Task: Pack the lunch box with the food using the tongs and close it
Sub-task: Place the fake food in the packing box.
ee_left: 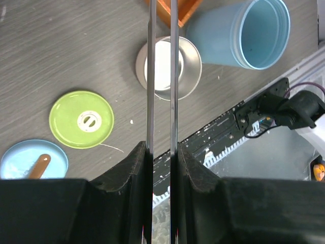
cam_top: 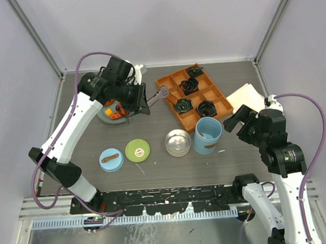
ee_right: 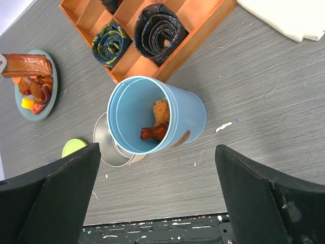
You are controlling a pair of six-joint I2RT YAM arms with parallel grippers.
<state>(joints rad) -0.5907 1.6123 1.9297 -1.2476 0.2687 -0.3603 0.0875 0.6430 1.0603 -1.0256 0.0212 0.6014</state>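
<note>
My left gripper (cam_top: 141,105) (ee_left: 161,147) is shut on the grey tongs (cam_top: 150,99) (ee_left: 151,76) and hovers over the teal plate (cam_top: 112,118) (ee_right: 51,94), which holds a pile of food (cam_top: 115,109) (ee_right: 34,91). The tongs point towards the orange tray, and a brown slab-like piece (cam_top: 160,93) (ee_right: 28,65) appears to be held at their tips. The steel tin (cam_top: 178,142) (ee_left: 190,66) stands open. Beside it stands the light-blue cylinder (cam_top: 207,135) (ee_right: 188,114), with an orange chunk and a brown piece of food (ee_right: 158,124) inside. My right gripper (cam_top: 238,123) (ee_right: 157,148) is open just right of the cylinder.
The green lid (cam_top: 137,150) (ee_left: 81,119) and the blue lid (cam_top: 111,159) (ee_left: 33,160) lie flat near the front, left of the tin. An orange compartment tray (cam_top: 193,95) (ee_right: 203,30) of black coils sits at the back right. A white cloth (cam_top: 250,97) lies beside it.
</note>
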